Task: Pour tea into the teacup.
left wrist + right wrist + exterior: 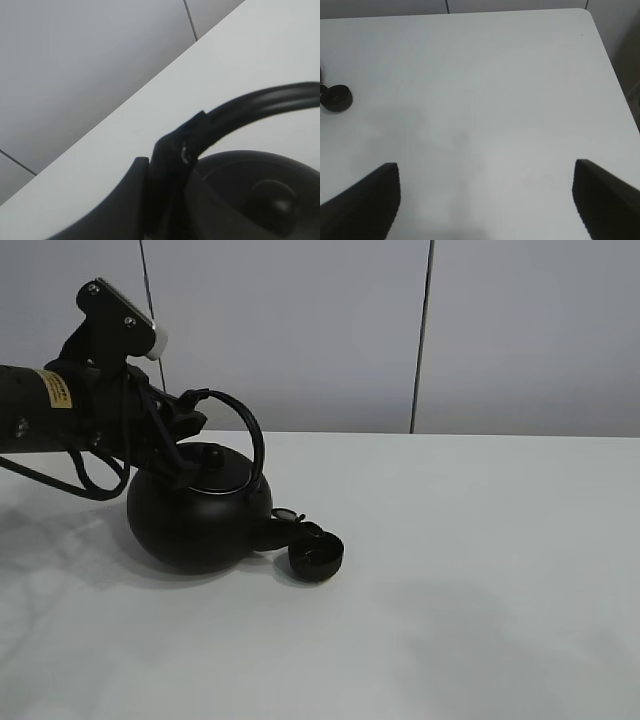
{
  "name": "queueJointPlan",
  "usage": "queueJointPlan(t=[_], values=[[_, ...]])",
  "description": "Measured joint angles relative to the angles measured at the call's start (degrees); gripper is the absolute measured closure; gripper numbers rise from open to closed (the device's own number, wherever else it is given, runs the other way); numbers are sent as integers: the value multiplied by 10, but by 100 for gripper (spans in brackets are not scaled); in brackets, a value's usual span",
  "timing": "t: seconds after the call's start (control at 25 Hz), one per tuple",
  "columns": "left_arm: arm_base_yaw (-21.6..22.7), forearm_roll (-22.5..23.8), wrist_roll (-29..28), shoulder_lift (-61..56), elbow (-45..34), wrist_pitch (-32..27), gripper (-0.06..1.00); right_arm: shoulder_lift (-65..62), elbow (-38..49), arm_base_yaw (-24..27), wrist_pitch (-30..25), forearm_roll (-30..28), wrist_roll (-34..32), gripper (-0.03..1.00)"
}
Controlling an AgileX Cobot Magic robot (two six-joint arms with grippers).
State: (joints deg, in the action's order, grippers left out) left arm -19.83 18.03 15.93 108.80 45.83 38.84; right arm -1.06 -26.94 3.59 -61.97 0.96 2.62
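Tabletop, white and flat [480,570], filling the high view. Large round black kettle with arched handle [195,525] at 9 o'clock, tipped toward 4 o'clock. Left gripper [183,408] clamped on that handle, at 11 o'clock of the kettle body. Right gripper [485,200] spread wide, holding nothing. Small round matte-black teacup [316,558] at 4 o'clock of the kettle, right by the spout tip.

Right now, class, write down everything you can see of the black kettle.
The kettle is round, matte black and metal-looking, with a knobbed lid, an arched handle and a short spout. It tilts toward the teacup, its spout at the cup's rim. The left gripper clamps the handle near its top. Its belly sits low at the white table.
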Motion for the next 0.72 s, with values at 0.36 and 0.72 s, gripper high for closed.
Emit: queueJointPlan(t=[0.36, 0.72], values=[[0, 0, 11, 0, 0, 1, 84, 0, 0, 0, 0, 0, 0, 33], [0, -2, 20, 0, 0, 1, 84, 0, 0, 0, 0, 0, 0, 33]])
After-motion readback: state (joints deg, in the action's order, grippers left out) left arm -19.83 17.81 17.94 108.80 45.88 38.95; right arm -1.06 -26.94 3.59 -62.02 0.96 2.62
